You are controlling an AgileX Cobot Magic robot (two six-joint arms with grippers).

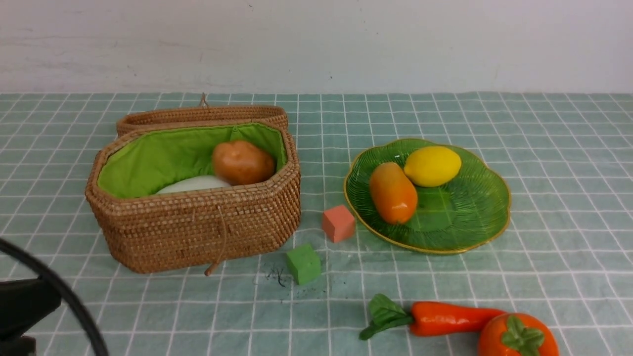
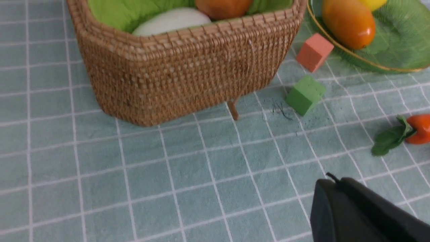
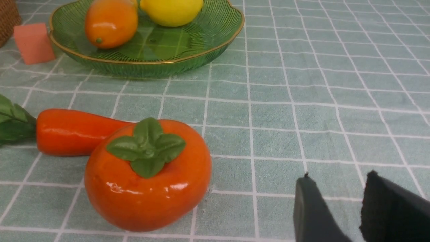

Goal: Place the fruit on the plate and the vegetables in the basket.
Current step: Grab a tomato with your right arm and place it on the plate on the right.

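The wicker basket (image 1: 198,227) stands at the left with its lid back; a brown potato (image 1: 242,162) and a white radish (image 1: 195,184) lie inside on the green lining. On the green plate (image 1: 465,222) rest a yellow lemon (image 1: 432,165) and an orange mango (image 1: 393,193). The carrot (image 1: 447,319) and the persimmon (image 1: 517,336) lie touching on the cloth near the front edge. My left gripper (image 2: 336,183) is shut and empty, over bare cloth in front of the basket (image 2: 181,77). My right gripper (image 3: 339,179) is open with nothing between its fingers, beside the persimmon (image 3: 147,174) and apart from it.
A salmon-pink cube (image 1: 339,223) and a green cube (image 1: 303,264) sit on the checked cloth between basket and plate. Part of the left arm and its cable (image 1: 54,291) shows at the lower left. A white wall closes the back.
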